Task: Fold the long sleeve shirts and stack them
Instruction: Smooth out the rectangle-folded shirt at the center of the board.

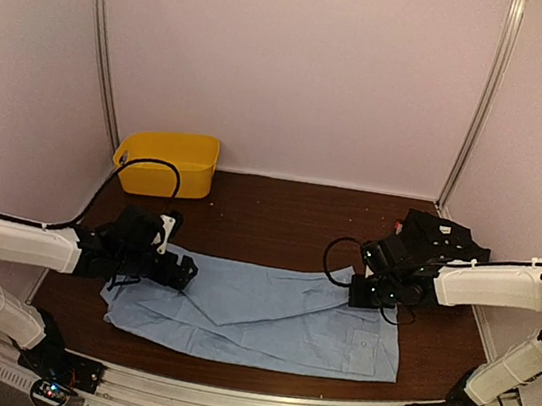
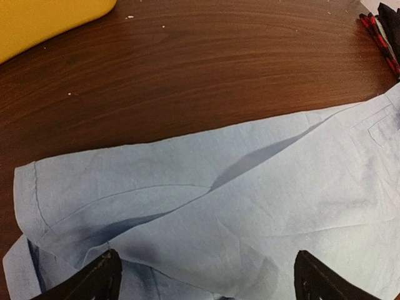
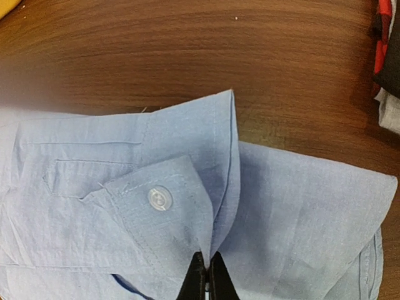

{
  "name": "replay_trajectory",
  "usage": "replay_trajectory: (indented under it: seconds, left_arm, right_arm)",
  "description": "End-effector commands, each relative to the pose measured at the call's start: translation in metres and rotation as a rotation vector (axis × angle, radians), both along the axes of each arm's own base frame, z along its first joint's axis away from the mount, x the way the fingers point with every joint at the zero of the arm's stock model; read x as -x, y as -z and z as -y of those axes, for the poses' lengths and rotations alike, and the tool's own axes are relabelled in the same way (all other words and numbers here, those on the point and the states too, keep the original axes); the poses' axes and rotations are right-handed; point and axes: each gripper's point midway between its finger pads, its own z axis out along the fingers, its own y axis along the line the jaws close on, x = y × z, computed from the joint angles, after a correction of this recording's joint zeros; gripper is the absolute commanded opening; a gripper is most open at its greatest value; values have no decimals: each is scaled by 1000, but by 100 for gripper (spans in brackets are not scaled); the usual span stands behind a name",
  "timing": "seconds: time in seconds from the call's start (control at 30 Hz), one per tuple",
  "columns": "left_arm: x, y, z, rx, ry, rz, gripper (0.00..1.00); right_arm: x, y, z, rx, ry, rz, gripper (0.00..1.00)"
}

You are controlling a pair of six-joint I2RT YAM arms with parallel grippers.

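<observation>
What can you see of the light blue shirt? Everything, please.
The light blue shirt lies spread flat across the dark wooden table, long side left to right, partly folded with diagonal creases. Thin woven-looking cloth, wrinkled, with stitched seams and a pale round button on a flap at its right end. The right gripper is shut, pinching a raised fold there. The left gripper stands open over its left end; contact unclear.
</observation>
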Motion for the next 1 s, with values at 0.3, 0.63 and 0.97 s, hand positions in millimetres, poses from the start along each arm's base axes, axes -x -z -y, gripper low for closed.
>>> replay_trajectory:
  seconds: [0.3, 0.63, 0.97]
  left_arm:
    - [-16, -11, 17, 9, 45, 40, 98]
    - [-25, 7, 8, -101, 15, 30, 98]
    - [-23, 36, -5, -218, -1, -27, 98]
  right_arm:
    - [0, 3, 35, 146, 74, 19, 0]
    - [4, 8, 42, 190, 53, 17, 0]
    - [11, 19, 48, 228, 39, -18, 14]
